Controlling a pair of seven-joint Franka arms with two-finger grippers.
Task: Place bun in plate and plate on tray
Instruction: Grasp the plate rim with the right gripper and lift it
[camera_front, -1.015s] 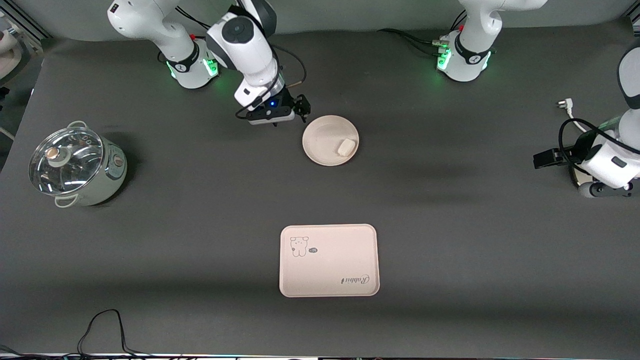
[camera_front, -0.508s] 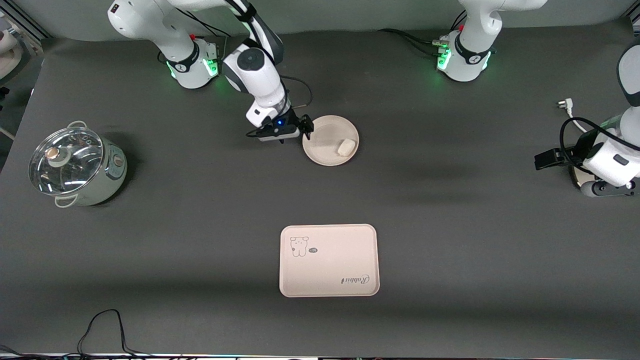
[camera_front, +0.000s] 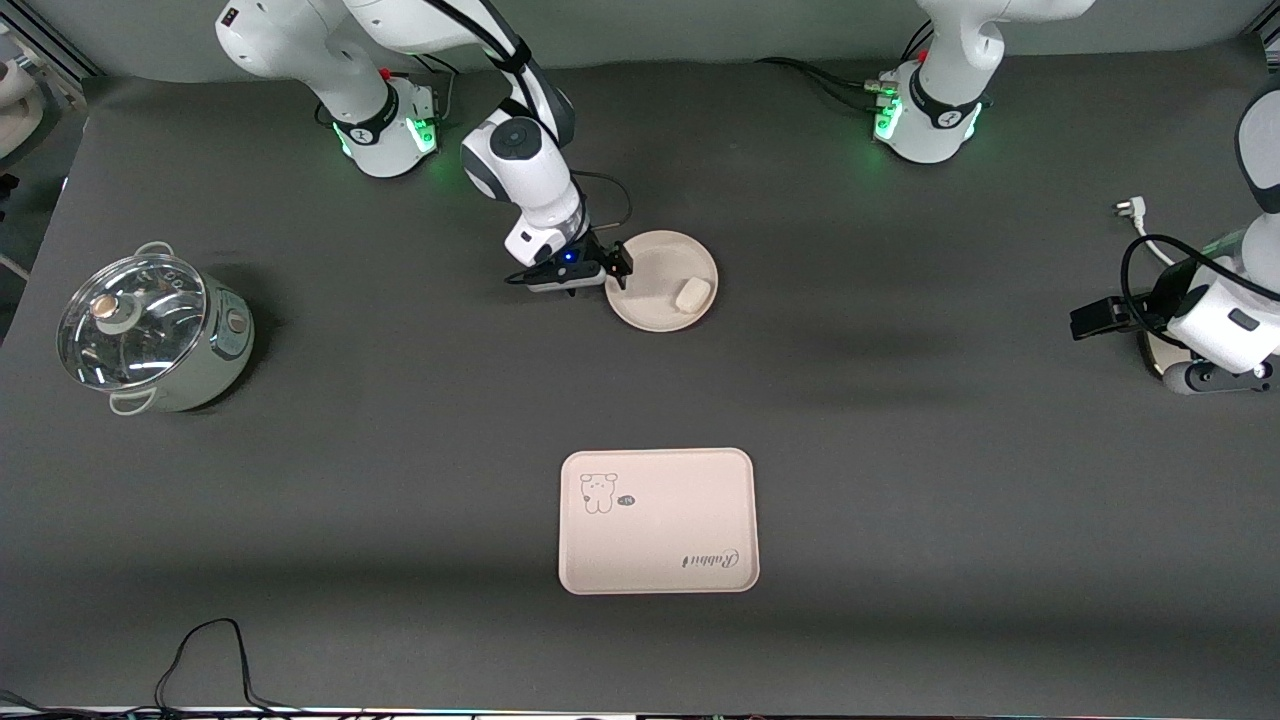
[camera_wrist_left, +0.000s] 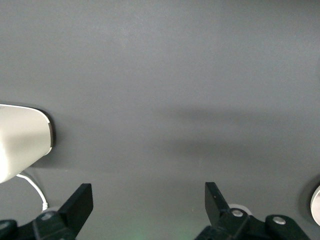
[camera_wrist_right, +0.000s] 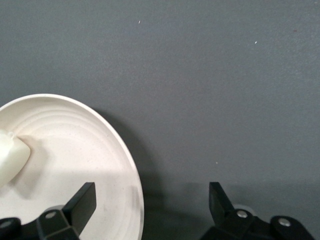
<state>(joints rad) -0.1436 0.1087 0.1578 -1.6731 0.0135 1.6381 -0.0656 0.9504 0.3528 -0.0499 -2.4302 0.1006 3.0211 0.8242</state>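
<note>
Cream plate (camera_front: 661, 281) holds the bun (camera_front: 692, 294); right gripper (camera_front: 619, 268) straddles its rim, jaws apart. Clamp rim firmly, lift level toward tray (camera_front: 657, 521). Left gripper (camera_wrist_left: 148, 207) waits, also apart.

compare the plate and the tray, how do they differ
The plate is round; the tray is rectangular with rounded corners. The plate is plain and holds a bun; the tray has a bear drawing and script and holds nothing. The plate is smaller and lies farther from the front camera. Both are cream-white and flat on the table.
</note>
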